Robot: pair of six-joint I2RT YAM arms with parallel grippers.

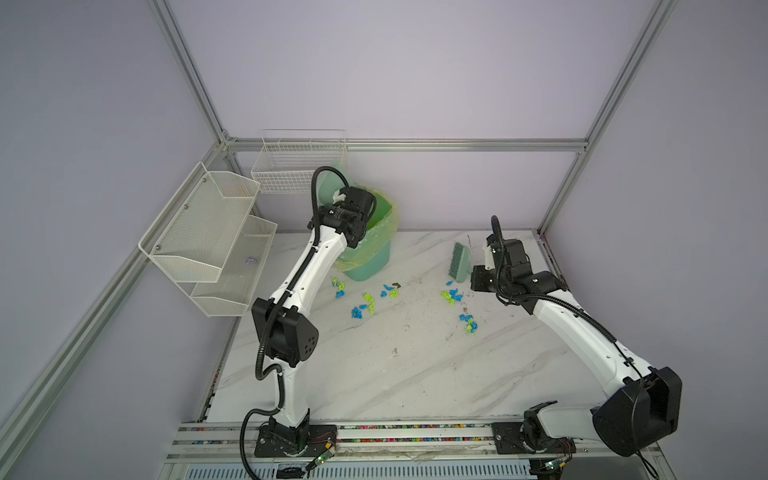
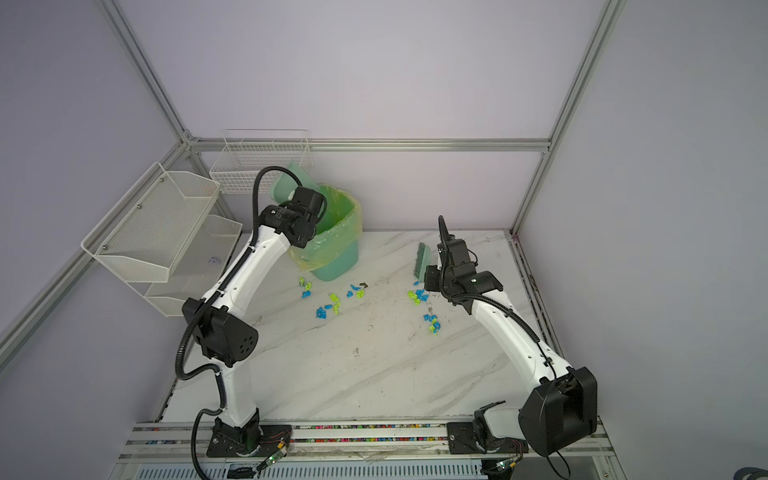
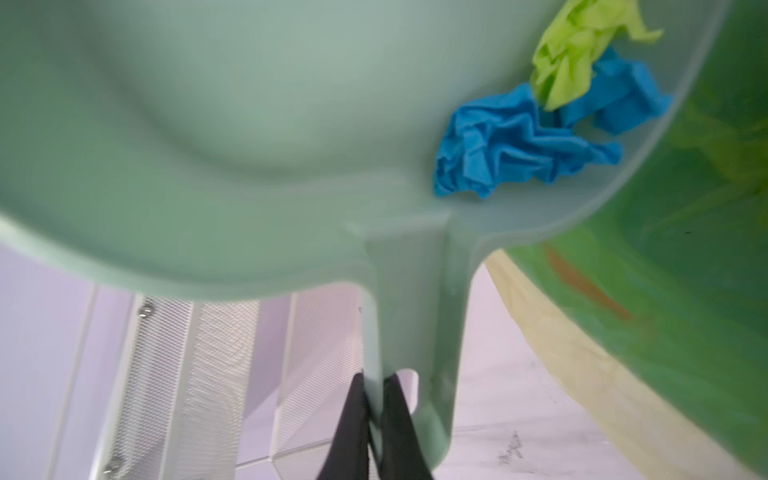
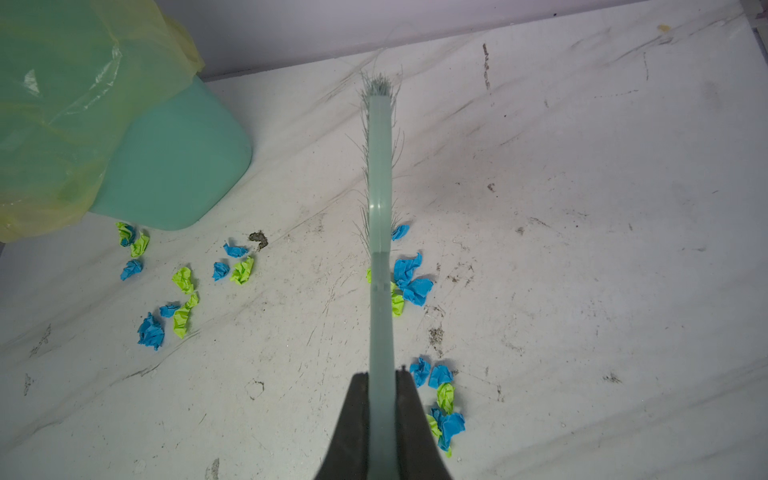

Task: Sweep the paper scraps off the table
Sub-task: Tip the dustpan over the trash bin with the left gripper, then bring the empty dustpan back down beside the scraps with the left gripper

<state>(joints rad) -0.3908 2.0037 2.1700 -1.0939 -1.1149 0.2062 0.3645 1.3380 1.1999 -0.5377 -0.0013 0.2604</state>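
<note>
Several blue and lime-green paper scraps [image 1: 369,303] [image 2: 333,303] [image 4: 183,299] lie scattered on the white marble table [image 1: 415,374], between the bin and the right arm. My left gripper [image 3: 376,382] is shut on the handle of a pale green dustpan [image 3: 249,124] [image 1: 326,189], held tilted over the bin. Three scraps [image 3: 519,141] rest in the pan near its side wall. My right gripper [image 4: 381,376] is shut on the handle of a green brush [image 4: 380,166] [image 1: 460,262], whose bristles point down at the table just behind a cluster of scraps [image 4: 409,282].
A teal bin [image 1: 370,262] [image 4: 174,166] lined with a yellow-green bag [image 3: 685,249] stands at the back of the table. White mesh shelves [image 1: 208,232] and a wire basket [image 1: 299,166] hang on the left walls. A small dark speck [image 4: 257,239] lies among the scraps.
</note>
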